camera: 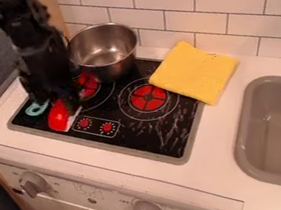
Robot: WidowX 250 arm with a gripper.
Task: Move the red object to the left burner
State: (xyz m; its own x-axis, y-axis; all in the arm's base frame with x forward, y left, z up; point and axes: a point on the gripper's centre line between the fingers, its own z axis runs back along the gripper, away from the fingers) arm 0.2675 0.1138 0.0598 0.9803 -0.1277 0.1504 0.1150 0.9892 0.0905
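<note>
Crowding left burner (89,89): pot (109,56); cloth (194,72) overlapping stovetop (150,140).

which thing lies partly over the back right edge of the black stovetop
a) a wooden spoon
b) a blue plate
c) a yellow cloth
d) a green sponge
c: the yellow cloth lies with its left part over the stovetop's back right edge and the rest on the white counter, beside the sink.
</note>
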